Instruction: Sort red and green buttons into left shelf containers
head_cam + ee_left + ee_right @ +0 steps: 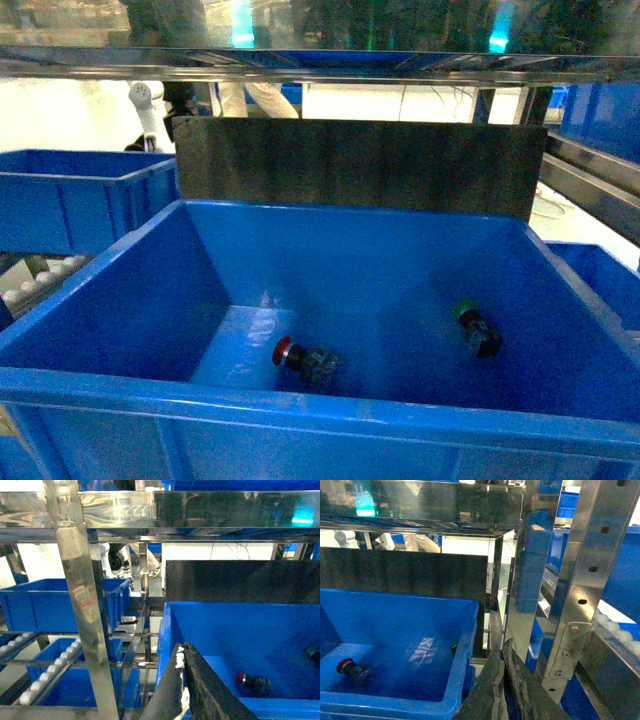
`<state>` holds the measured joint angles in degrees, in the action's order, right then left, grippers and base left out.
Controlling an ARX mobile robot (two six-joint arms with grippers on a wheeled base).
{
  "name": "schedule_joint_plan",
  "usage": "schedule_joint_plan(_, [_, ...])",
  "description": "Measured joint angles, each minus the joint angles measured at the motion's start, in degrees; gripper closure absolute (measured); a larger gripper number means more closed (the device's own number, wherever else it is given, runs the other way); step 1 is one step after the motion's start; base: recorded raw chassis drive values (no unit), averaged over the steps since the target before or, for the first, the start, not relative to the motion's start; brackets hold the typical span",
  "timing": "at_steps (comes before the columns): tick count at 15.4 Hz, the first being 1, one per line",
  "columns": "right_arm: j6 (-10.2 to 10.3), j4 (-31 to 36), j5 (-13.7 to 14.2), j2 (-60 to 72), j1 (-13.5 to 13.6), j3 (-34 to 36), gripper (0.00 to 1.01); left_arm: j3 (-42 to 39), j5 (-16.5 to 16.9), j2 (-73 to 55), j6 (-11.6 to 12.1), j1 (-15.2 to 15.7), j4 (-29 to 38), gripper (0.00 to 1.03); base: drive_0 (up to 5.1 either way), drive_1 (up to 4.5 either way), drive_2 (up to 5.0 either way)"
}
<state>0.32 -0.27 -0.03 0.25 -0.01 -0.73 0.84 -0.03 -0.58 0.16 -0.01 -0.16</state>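
Head view: steel rack (330, 62), dark panel (360, 165) behind a big blue bin (300, 405); another bin (70, 195) at left. Inside lie the red button (305, 361), on its side, and the green button (476, 328), well apart.

Left wrist: left gripper (184, 685) shut, empty, by the bin rim; roller rails (47, 675) lower left.

Right wrist: right gripper (504, 680) shut, empty, beside a steel post (527, 580).
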Motion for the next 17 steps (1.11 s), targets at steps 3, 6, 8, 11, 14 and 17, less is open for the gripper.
schedule_joint_plan(3, [0.0,0.0,0.0,0.0,0.0,0.0,0.99,0.0,0.0,0.0,0.0,0.0,0.0,1.01,0.0,0.00,0.0])
schedule_joint_plan(6, [-0.1,0.0,0.0,0.0,0.0,0.0,0.81,0.0,0.0,0.0,0.0,0.0,0.0,0.83,0.0,0.00,0.0])
schedule_joint_plan(8, [-0.1,0.0,0.0,0.0,0.0,0.0,0.58,0.0,0.0,0.0,-0.1,0.0,0.0,0.59,0.0,0.00,0.0])
schedule_joint_plan(11, [-0.1,0.0,0.0,0.0,0.0,0.0,0.25,0.0,0.0,0.0,-0.1,0.0,0.0,0.26,0.0,0.00,0.0])
schedule_joint_plan(14, [0.0,0.0,0.0,0.0,0.0,0.0,0.01,0.0,0.0,0.0,0.0,0.0,0.0,0.03,0.0,0.00,0.0])
schedule_joint_plan(17, [-0.1,0.0,0.0,0.0,0.0,0.0,0.03,0.0,0.0,0.0,0.0,0.0,0.0,0.05,0.0,0.00,0.0])
